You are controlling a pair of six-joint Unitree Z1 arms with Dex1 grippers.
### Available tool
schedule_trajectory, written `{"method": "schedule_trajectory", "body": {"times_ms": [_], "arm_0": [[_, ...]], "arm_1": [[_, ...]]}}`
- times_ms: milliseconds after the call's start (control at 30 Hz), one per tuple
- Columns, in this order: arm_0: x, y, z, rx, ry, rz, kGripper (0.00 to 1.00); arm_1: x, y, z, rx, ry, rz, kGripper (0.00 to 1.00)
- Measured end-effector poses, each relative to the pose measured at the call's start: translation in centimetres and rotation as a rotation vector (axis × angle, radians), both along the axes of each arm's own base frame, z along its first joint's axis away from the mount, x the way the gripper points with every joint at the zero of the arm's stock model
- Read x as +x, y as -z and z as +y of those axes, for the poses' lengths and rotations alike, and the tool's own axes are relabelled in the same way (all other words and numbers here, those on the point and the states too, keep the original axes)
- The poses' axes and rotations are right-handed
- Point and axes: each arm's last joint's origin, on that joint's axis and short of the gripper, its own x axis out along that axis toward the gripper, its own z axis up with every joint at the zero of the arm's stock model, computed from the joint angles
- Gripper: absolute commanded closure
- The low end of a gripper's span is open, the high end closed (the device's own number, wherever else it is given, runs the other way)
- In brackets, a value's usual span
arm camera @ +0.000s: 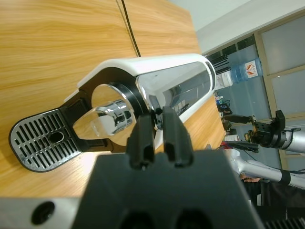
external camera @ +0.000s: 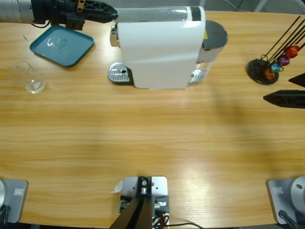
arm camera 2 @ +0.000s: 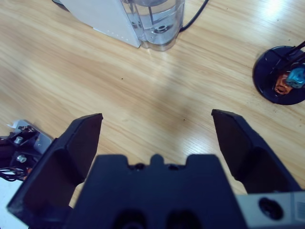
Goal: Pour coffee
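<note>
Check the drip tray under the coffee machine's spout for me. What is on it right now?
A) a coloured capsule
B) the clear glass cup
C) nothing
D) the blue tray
C: the drip tray of the coffee machine sits bare in both the high and left wrist views, while the glass cup stands apart near the table's left end, below the blue tray.

From where I steer, my left gripper (external camera: 112,14) sits against the upper rear end of the white box-shaped plastic coffee machine (external camera: 159,47), with the teal rounded-square plastic tray (external camera: 62,45) just below it and the clear empty glass cup (external camera: 27,77) further below. My right gripper (arm camera 2: 157,124) hangs over bare wooden table (arm camera 2: 143,90), the black wire capsule stand (arm camera 2: 281,74) ahead to its right.
</note>
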Motion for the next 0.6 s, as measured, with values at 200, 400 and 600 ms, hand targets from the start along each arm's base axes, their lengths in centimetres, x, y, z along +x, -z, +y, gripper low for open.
{"method": "schedule_trajectory", "body": {"times_ms": [200, 400, 600], "arm_0": [[0.0, -0.2, 0.0, -0.013, 0.0, -0.02, 1.0], [0.3, -3.4, -0.6, -0.069, 0.01, -0.099, 1.0], [-0.4, -8.5, -1.5, -0.147, 0.043, -0.211, 0.032]], "arm_1": [[0.0, 0.0, 0.0, 0.0, 0.0, 0.0, 0.0], [0.0, 0.0, 0.0, 0.0, 0.0, 0.0, 0.0], [0.0, 0.0, 0.0, 0.0, 0.0, 0.001, 0.0]]}}
